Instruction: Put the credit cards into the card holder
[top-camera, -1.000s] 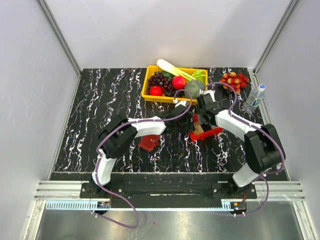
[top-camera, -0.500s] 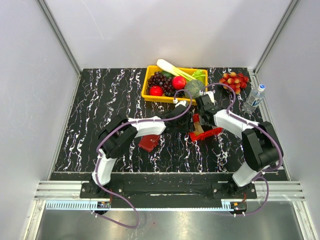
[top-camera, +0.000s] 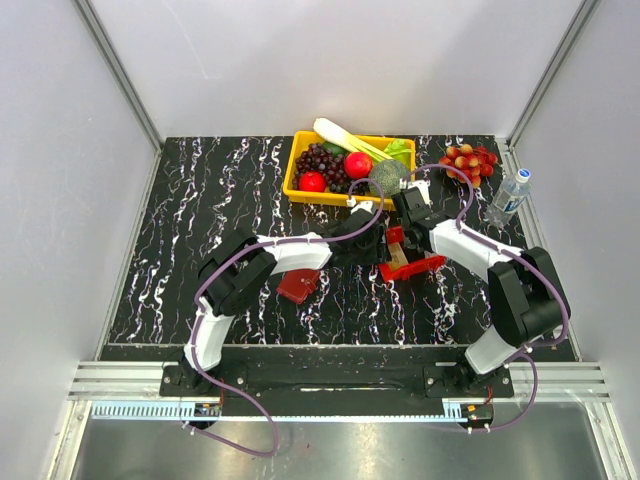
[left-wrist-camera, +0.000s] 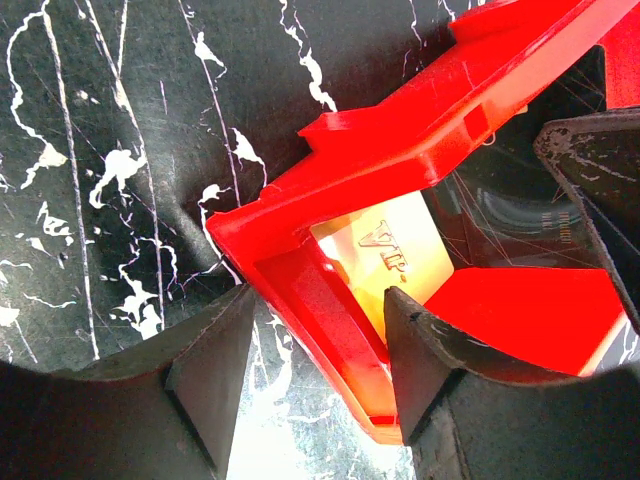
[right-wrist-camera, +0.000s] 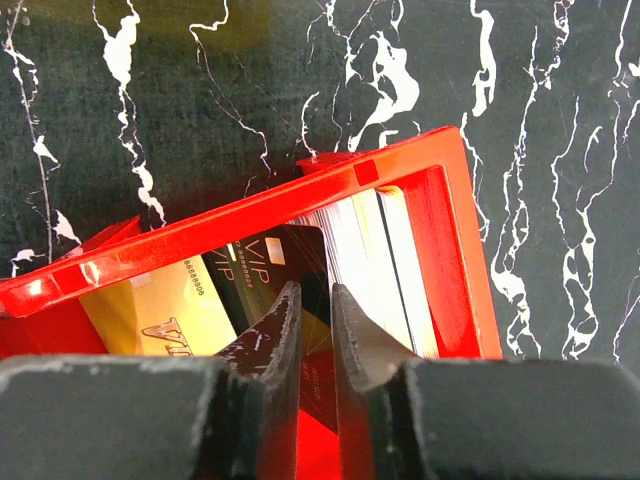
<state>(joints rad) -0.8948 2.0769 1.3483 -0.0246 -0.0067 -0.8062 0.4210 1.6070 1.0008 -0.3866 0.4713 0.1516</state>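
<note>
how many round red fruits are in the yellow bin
2. One red fruit lies in the middle of the yellow bin, the other red fruit at the bin's near left corner, beside the grapes. More may be hidden under the produce.

Embossed "VIP" on gold card (left-wrist-camera: 400, 250), centre of left wrist view. Printed "VIP" on black card (right-wrist-camera: 290, 250), centre of right wrist view; tiny digits on gold card there, unreadable.

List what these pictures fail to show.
Card holder: top view, too small to tell whether it is open or shut.
Cards in the red tray: right wrist view, count hidden by the right gripper.
Gold card: left wrist view, tray wall covers text beyond VIP.
</note>
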